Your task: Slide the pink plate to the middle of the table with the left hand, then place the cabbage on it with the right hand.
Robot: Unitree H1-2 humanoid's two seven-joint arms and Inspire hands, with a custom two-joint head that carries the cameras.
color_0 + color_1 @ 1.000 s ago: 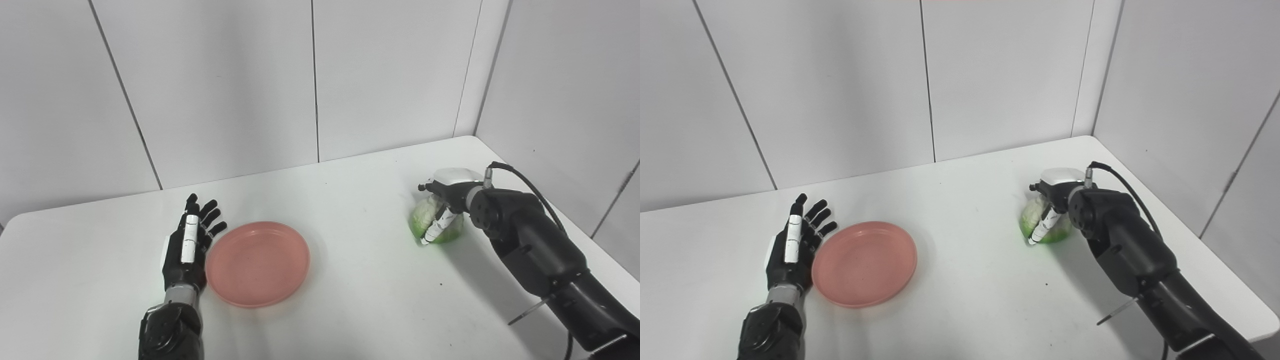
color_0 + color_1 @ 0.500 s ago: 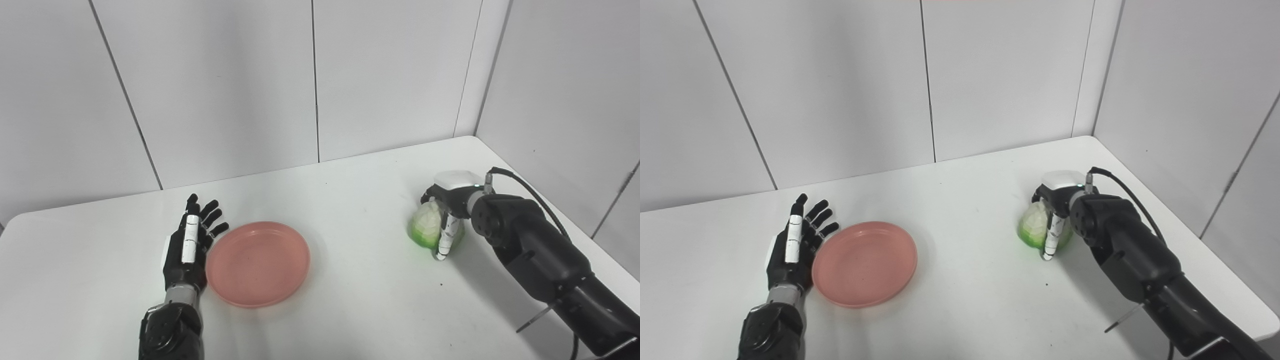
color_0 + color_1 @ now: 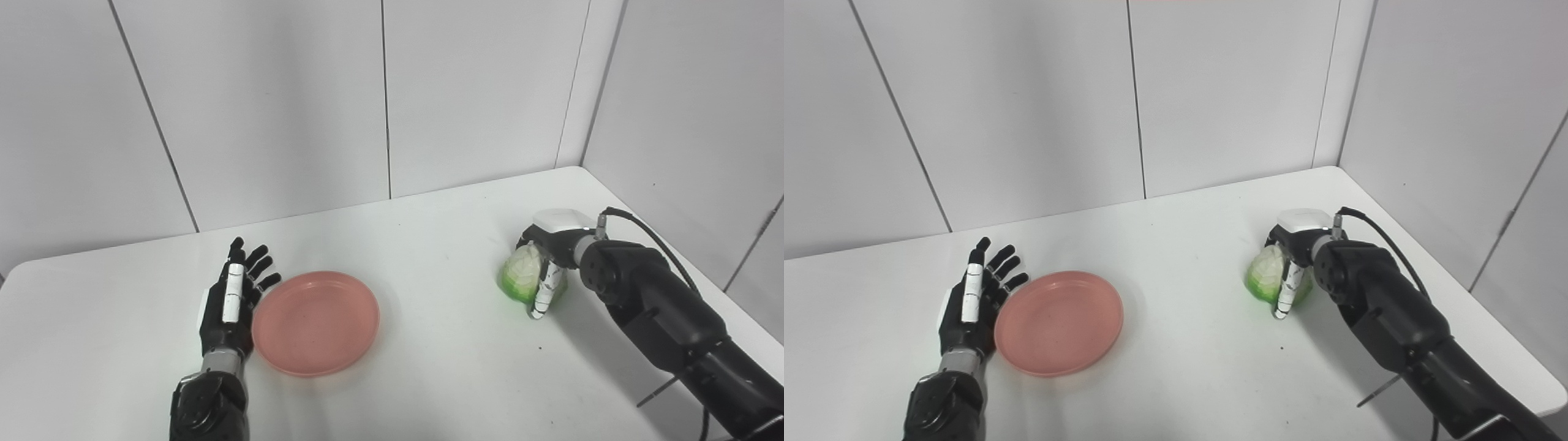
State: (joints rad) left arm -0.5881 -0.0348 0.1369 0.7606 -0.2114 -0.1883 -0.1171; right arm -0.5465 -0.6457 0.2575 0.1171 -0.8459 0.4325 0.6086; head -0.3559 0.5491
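The left hand (image 3: pixel 229 303) rests flat with fingers spread against the left rim of the pink plate (image 3: pixel 316 322), placed to push it, while the right hand (image 3: pixel 549 260) wraps the cabbage (image 3: pixel 519 278) far right on the counter (image 3: pixel 429 367), apparently for lifting it.

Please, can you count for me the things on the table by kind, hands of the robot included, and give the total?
Plates: 1, the pink plate.
Vegetables: 1, the cabbage.
Robot hands: 2, the left hand open beside the plate, the right hand closed on the cabbage.
Total: 4.
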